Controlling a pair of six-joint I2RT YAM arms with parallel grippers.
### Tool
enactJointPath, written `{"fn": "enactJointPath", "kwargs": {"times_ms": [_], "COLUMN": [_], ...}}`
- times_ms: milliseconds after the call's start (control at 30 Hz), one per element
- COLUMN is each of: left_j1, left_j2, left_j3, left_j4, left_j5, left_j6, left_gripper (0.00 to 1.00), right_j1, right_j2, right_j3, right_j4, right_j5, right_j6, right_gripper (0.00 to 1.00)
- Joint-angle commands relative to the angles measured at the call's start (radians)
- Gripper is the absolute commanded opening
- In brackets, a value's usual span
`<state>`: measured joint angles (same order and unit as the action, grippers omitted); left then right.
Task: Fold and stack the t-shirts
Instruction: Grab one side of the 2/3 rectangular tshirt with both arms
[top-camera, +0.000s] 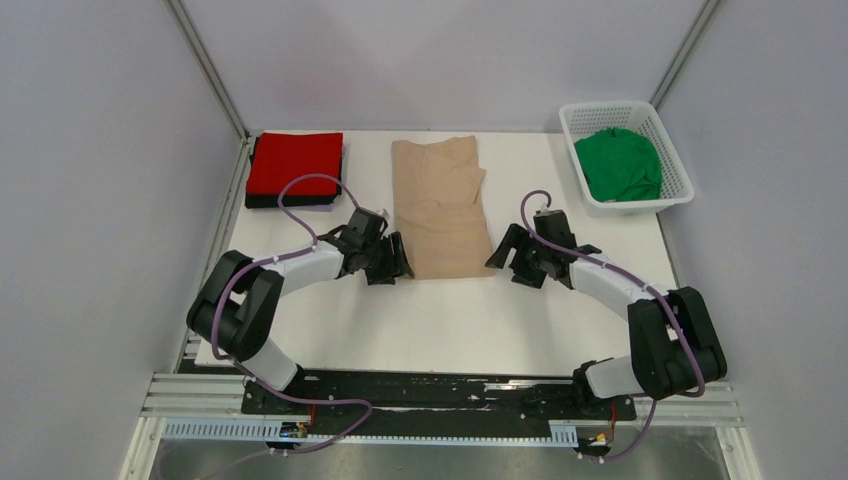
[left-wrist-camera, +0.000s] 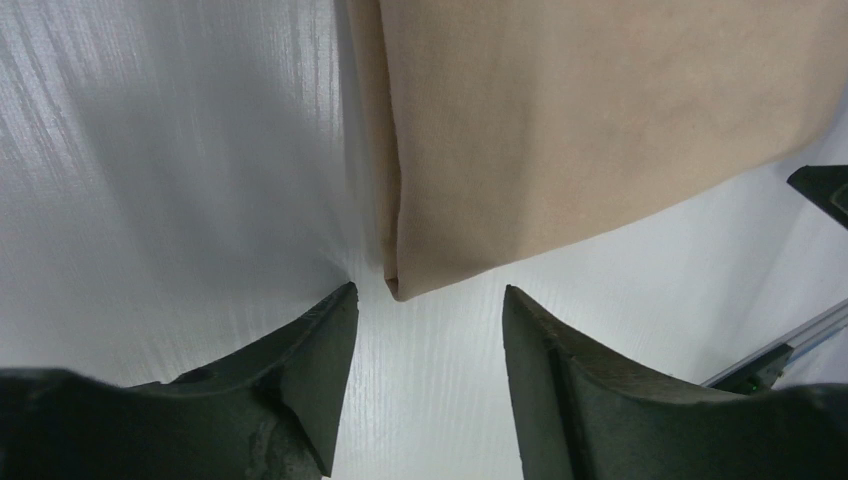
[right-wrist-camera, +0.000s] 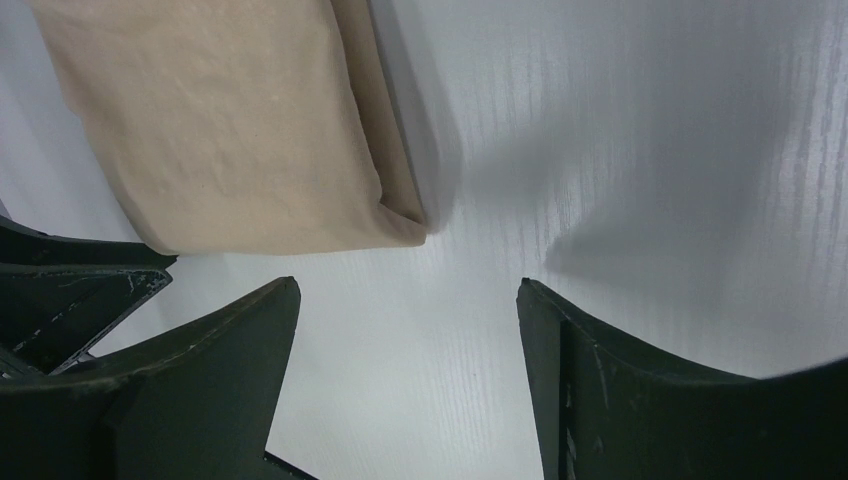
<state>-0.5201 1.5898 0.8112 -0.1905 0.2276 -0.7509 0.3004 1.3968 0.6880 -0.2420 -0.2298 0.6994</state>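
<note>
In the left wrist view the beige shirt (left-wrist-camera: 600, 130) runs out at the top and right edges; both lower corners show. The right wrist view cuts it only at the top. The black shirt (top-camera: 290, 203) lies under the red shirt (top-camera: 295, 163), with only a thin border visible. The basket (top-camera: 676, 160) wall hides the lower part of the green shirt (top-camera: 620, 163).
</note>
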Motion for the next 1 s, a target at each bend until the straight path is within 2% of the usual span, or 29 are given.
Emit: {"fn": "enactJointPath", "kwargs": {"times_ms": [0, 167, 400, 467, 500, 567, 667, 833, 933, 967], "left_j1": [-0.005, -0.006, -0.006, -0.006, -0.006, -0.006, -0.005, -0.005, -0.006, -0.007], "left_j2": [0.057, 0.096, 0.123, 0.13, 0.135, 0.146, 0.158, 0.137, 0.119, 0.115], "left_j3": [-0.01, -0.027, -0.025, -0.023, -0.02, -0.012, -0.01, -0.046, -0.071, -0.077], "left_j4": [0.021, 0.04, 0.041, 0.038, 0.037, 0.031, 0.012, 0.048, 0.067, 0.082], "left_j5": [-0.032, -0.02, -0.037, -0.043, -0.045, -0.063, -0.099, -0.097, -0.095, -0.084], "left_j6": [-0.002, -0.007, -0.004, 0.001, 0.001, 0.005, 0.015, 0.02, 0.025, 0.028], "left_gripper": [0.57, 0.41, 0.29, 0.23, 0.11, 0.0, 0.0, 0.0, 0.0, 0.0], "right_j1": [0.003, 0.003, 0.007, 0.008, 0.008, 0.01, 0.014, 0.024, 0.03, 0.031], "right_j2": [0.024, 0.062, 0.127, 0.144, 0.153, 0.181, 0.217, 0.247, 0.239, 0.232], "right_j3": [-0.012, -0.021, -0.008, -0.005, -0.005, -0.003, 0.002, -0.013, -0.045, -0.056], "right_j4": [0.084, 0.126, 0.175, 0.184, 0.19, 0.203, 0.213, 0.233, 0.277, 0.28], "right_j5": [-0.008, -0.019, -0.055, -0.052, -0.049, -0.047, -0.058, -0.055, -0.056, -0.06], "right_j6": [0.012, 0.018, 0.031, 0.029, 0.029, 0.029, 0.028, 0.028, 0.023, 0.021], "right_gripper": [0.73, 0.66, 0.58, 0.57, 0.56, 0.54, 0.49, 0.35, 0.1, 0.06]}}
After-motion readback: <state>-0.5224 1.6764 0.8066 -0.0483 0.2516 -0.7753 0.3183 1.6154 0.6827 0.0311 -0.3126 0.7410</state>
